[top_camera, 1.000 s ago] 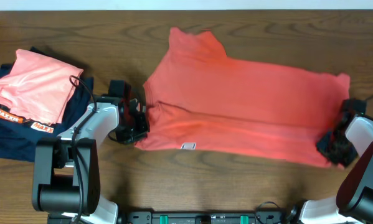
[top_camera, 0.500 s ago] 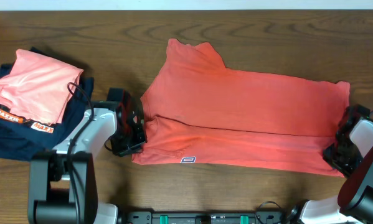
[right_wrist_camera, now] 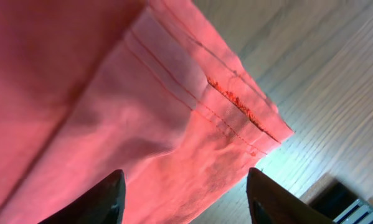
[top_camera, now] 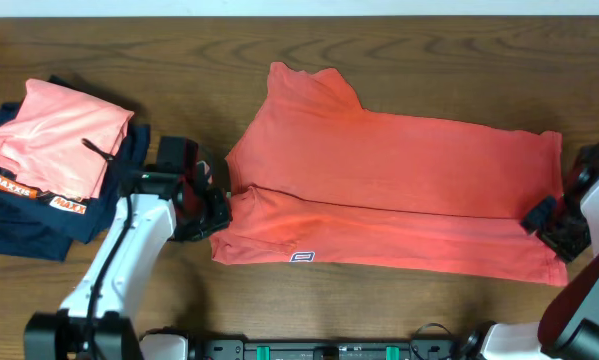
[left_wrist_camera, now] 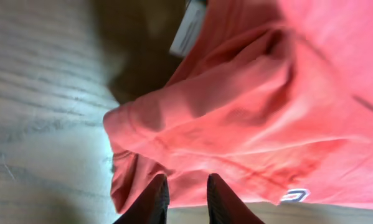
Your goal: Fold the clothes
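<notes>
The clothes, a coral-red t-shirt, lie flat across the table's middle, folded lengthwise, a small white hem patch at the front edge. My left gripper sits at the shirt's left end. In the left wrist view its jaws stand a little apart, nothing pinched, over rumpled red cloth and the patch. My right gripper is at the shirt's right front corner. Its jaws stand wide open above the stitched hem, holding nothing.
A salmon-pink folded garment rests on navy garments with orange-white print at the far left, close to my left arm. Bare wooden table surrounds the shirt. The arm bases stand along the front edge.
The shirt's front layer has been pulled forward and laid flat. Both grippers went from shut to open, letting go of the cloth; both lifted a little.
</notes>
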You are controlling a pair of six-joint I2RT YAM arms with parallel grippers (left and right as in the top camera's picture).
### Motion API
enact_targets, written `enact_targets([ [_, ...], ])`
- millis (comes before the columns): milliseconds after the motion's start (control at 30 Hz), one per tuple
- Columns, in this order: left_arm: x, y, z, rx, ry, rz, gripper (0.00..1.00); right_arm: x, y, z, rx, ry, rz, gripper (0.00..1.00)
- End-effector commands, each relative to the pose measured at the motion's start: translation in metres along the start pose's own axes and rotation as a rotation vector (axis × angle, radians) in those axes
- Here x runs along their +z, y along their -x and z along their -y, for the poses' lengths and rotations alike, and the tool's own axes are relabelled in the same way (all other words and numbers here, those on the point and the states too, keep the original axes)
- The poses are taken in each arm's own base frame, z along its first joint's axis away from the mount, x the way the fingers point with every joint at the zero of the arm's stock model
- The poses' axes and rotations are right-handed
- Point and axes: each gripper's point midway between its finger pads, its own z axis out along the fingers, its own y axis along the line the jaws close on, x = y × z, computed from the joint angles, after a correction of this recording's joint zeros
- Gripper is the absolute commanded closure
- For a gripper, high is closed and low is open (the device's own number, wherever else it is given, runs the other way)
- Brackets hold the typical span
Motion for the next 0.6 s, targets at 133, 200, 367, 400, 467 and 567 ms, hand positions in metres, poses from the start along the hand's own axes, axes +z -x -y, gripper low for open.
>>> enact_targets([
  [133,-0.006,0.003,0.001,0.0,-0.007,0.037,0.75,0.014,-0.007,-0.002,0.003,0.019,0.004,0.41],
  [200,-0.006,0.003,0.001,0.0,-0.007,0.037,0.75,0.024,-0.012,-0.001,0.028,0.019,0.002,0.41],
  [367,-0.006,0.003,0.001,0.0,-0.007,0.038,0.75,0.034,-0.01,-0.014,0.055,0.089,0.029,0.44],
  [400,-0.006,0.004,0.002,0.0,-0.008,0.039,0.75,0.034,-0.007,-0.017,0.058,0.104,0.039,0.47],
  [467,-0.006,0.004,0.002,0.001,-0.009,0.042,0.75,0.033,-0.002,-0.021,0.069,0.12,0.061,0.58],
  [567,-0.006,0.004,0.002,0.001,-0.009,0.042,0.75,0.032,0.006,-0.023,0.074,0.133,0.09,0.87],
])
